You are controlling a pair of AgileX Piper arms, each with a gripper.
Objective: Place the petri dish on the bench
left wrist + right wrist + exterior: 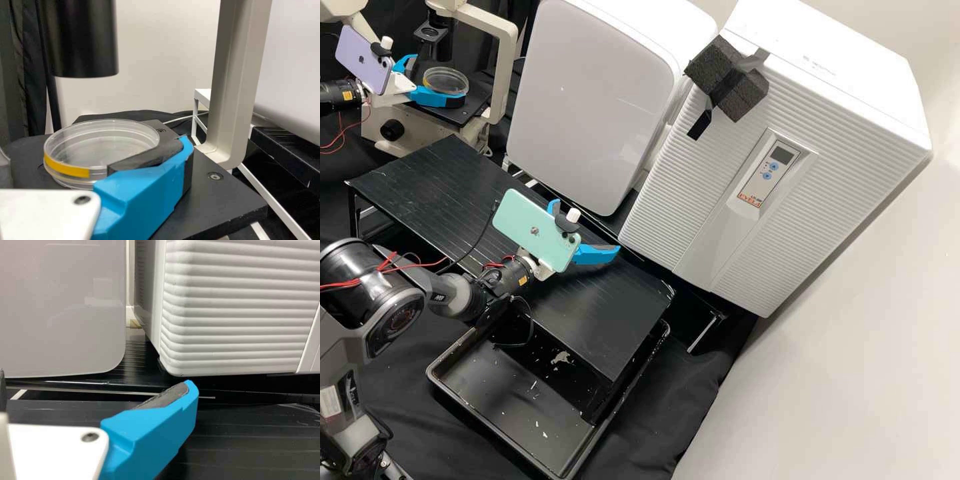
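Count as follows. Arms: 2, left arm (337, 95) and right arm (377, 303). Grippers: 2, left gripper (435, 79) and right gripper (587, 227), one set of blue jaws each. Phones: 2, purple phone (363, 61) and green phone (530, 230). Petri dish (445, 81): 1, with 1 yellow strip (65, 167). Microscope (507, 73): 1. White cabinets: 2, smooth-front cabinet (593, 100) and ribbed cabinet (680, 200). Its blue buttons (774, 166): 2; display (781, 154): 1. Bench (420, 180): 1. Black tray (500, 407): 1. Dark foam (713, 63): 1 or 2 pieces, can't tell under tape.
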